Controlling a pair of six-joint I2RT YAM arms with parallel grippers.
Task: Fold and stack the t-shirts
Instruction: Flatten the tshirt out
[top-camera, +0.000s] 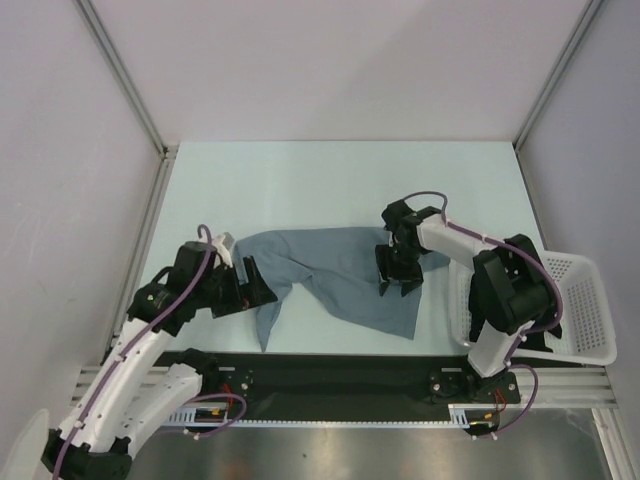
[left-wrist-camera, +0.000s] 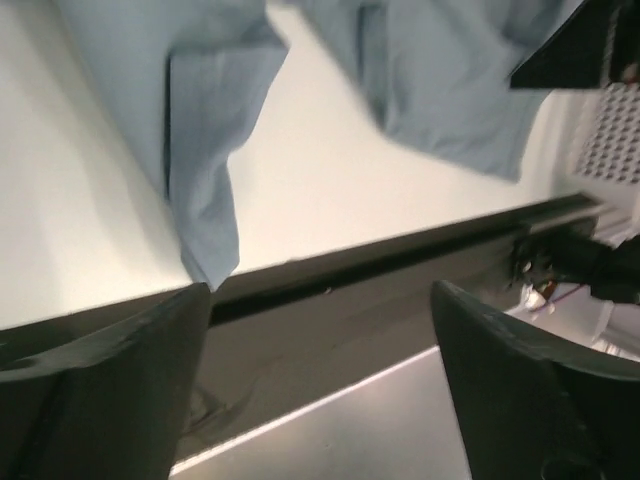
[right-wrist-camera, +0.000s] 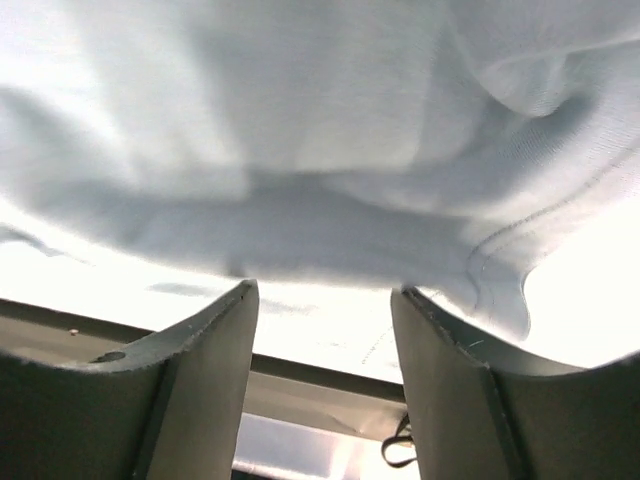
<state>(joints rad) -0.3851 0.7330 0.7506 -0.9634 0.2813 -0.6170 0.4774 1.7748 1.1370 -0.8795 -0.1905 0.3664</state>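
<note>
One slate grey-blue t-shirt (top-camera: 335, 272) lies crumpled in the middle of the pale table (top-camera: 300, 180), with a narrow part trailing toward the near edge. My left gripper (top-camera: 258, 282) sits at the shirt's left edge. In the left wrist view the left gripper (left-wrist-camera: 322, 290) is open, with nothing between the fingers (left-wrist-camera: 110, 380), and the t-shirt (left-wrist-camera: 210, 120) lies on the table well below them. My right gripper (top-camera: 398, 282) is over the shirt's right part. In the right wrist view the right gripper (right-wrist-camera: 325, 290) is open, its tips right at the edge of the t-shirt (right-wrist-camera: 300, 150), with no cloth between them.
A white lattice basket (top-camera: 580, 300) stands at the right edge of the table, beside the right arm's base; the basket (left-wrist-camera: 610, 140) also shows in the left wrist view. A black strip (top-camera: 340, 365) runs along the near edge. Metal frame posts bound both sides.
</note>
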